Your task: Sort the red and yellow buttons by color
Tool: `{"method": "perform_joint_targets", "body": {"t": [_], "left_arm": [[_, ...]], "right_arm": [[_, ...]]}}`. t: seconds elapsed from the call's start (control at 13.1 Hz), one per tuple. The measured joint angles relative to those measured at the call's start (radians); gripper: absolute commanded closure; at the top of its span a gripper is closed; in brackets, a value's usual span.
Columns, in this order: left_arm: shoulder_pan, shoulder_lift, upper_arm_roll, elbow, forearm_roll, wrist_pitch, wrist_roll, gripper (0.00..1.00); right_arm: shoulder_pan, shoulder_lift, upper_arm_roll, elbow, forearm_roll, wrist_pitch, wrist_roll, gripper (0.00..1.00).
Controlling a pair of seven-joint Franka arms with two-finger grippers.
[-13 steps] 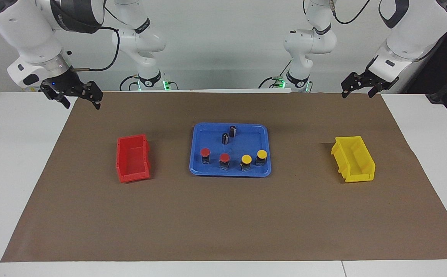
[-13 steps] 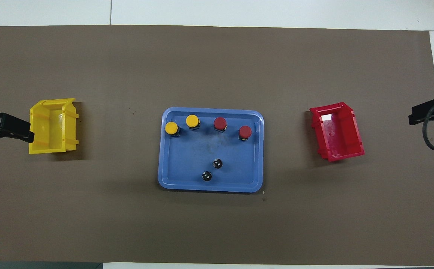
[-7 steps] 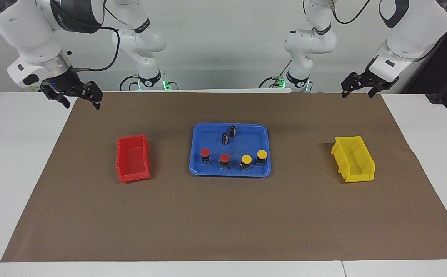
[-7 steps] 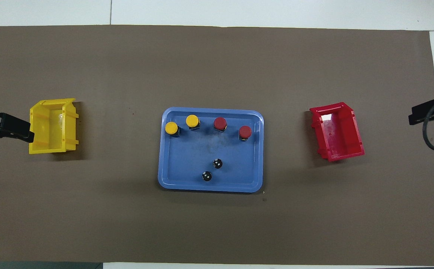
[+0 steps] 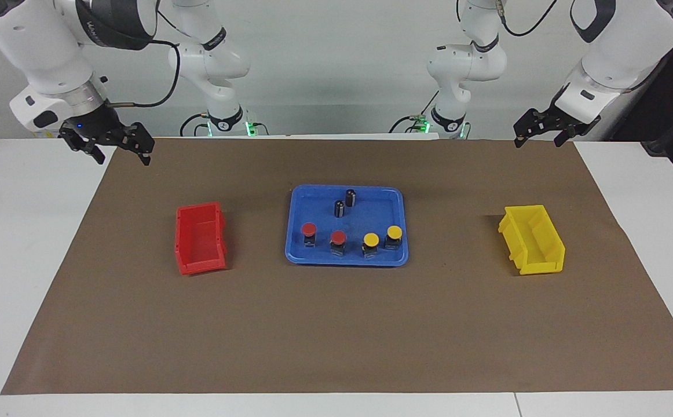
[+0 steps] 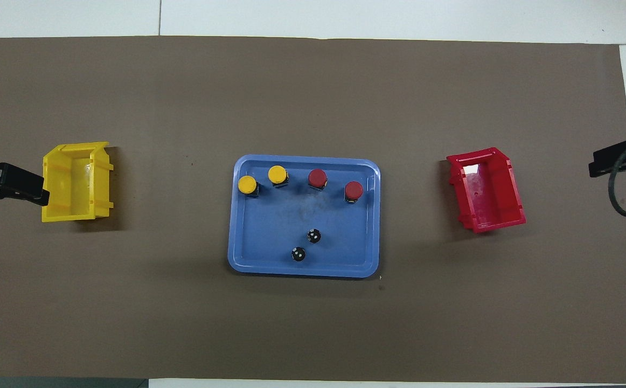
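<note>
Change since earlier: nothing has shifted; both arms wait exactly where they were, and every button sits as before.

Facing view, right gripper (image 5: pixel 122 152): hanging over the brown mat's (image 5: pixel 336 324) corner at the right arm's end, fingers spread, holding nothing.

Facing view, left gripper (image 5: pixel 539 136): up over the mat's edge at the left arm's end, fingers spread, empty too.

Facing view, buttons: two red buttons (image 5: pixel 309 229) (image 5: pixel 338 237) and two yellow buttons (image 5: pixel 370 240) (image 5: pixel 394 232) stand in a row in the blue tray (image 5: pixel 394 200), well apart from both grippers, midway between them.

Facing view, cylinders: two dark cylinders (image 5: pixel 340 208) (image 5: pixel 350 197) upright in the same tray, on its side toward the robots.

Facing view, bins: red bin (image 5: pixel 200 238) toward the right gripper's end, yellow bin (image 5: pixel 532 238) toward the left gripper's end, neither under its gripper.

Overhead view, grippers: left gripper's tip (image 6: pixel 19 184) overlaps the yellow bin's outer rim (image 6: pixel 49 186); right gripper's tip (image 6: pixel 612 163) pokes in at the mat's end, apart from the red bin (image 6: pixel 488 189).

Overhead view, tray: yellows (image 6: pixel 247 184) (image 6: pixel 277 174) toward the left gripper, reds (image 6: pixel 317 177) (image 6: pixel 354 189) toward the right gripper.
</note>
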Motion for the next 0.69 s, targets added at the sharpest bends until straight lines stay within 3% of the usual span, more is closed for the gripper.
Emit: {"method": "perform_joint_targets", "body": {"t": [0.3,0.69], "left_arm": [[0.016,0.0,0.004,0.0,0.002,0.047,0.0,0.0],[0.024,0.0,-0.001,0.0,0.013,0.171,0.009,0.0]], "right_arm": [[0.158,0.028,0.013,0.036,0.011,0.028,0.156,0.0],[0.34,0.197,0.019,0.065,0.025,0.216,0.356,0.0]]}}
